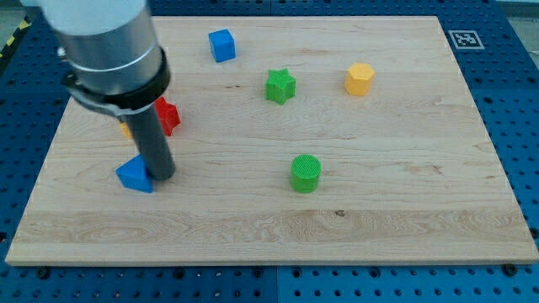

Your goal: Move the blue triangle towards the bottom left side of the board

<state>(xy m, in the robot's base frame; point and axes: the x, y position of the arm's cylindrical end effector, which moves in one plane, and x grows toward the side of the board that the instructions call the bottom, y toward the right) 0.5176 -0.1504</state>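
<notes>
The blue triangle (134,175) lies on the wooden board (269,227) at the view's left, a little below mid-height. My tip (162,178) rests on the board right against the triangle's right side. The dark rod rises from there to the grey arm body at the view's top left.
A red block (168,116) sits just above the rod, partly hidden by the arm, with a bit of a yellow block (125,129) showing at its left. A blue cube (221,45), a green star (280,86), a yellow hexagon (360,79) and a green cylinder (306,173) lie further right.
</notes>
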